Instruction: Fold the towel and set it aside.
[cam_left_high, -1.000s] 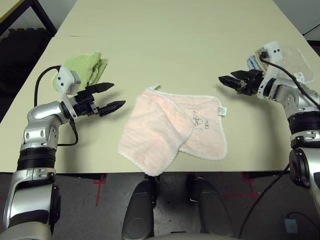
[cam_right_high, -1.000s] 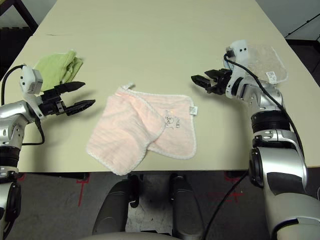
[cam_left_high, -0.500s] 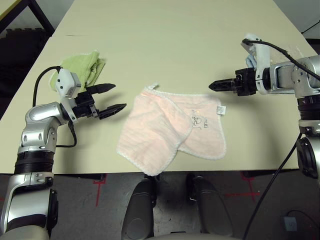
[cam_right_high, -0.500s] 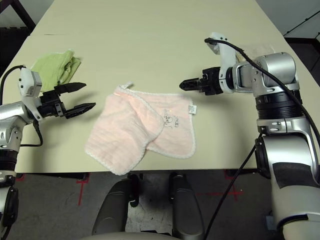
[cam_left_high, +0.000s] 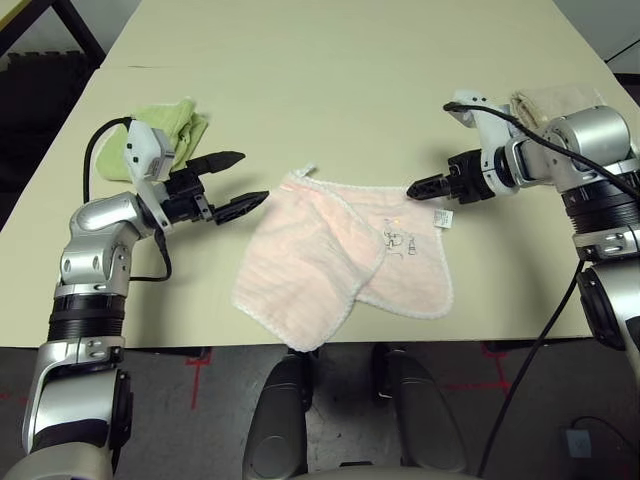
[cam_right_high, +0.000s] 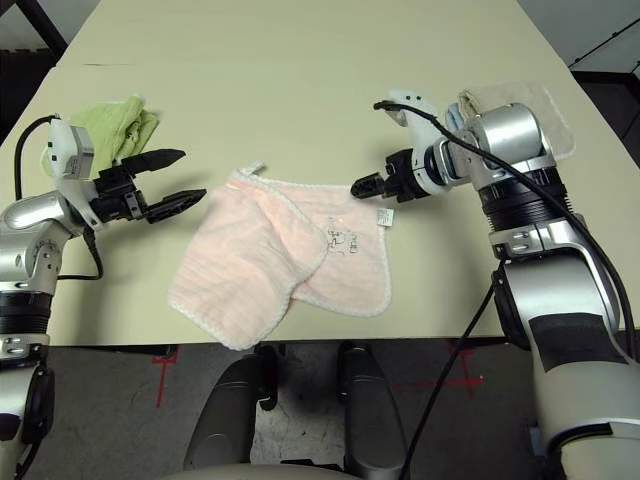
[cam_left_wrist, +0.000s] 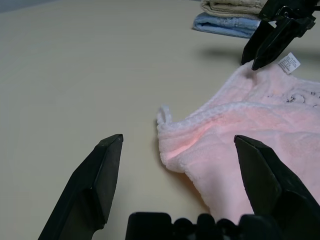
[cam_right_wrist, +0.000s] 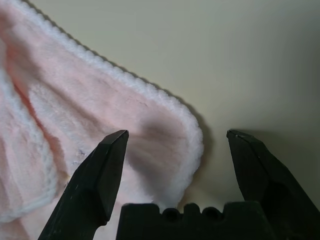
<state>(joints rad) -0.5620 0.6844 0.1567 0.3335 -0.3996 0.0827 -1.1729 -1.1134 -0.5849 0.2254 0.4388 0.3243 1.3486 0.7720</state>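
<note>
From the head views, the pink towel lay rumpled and partly folded near the front edge of the pale bench, its underlying layers hidden. The left claw hung wide beside the towel's left corner; the right claw, spread, pointed down over the right corner by the tag. A green towel sat behind the left arm. Dark floor surrounded the bench.

In the left wrist view, blue and beige towels were cut off at the frame's edge.

In the right wrist view, the scalloped trim lay between the fingers.
</note>
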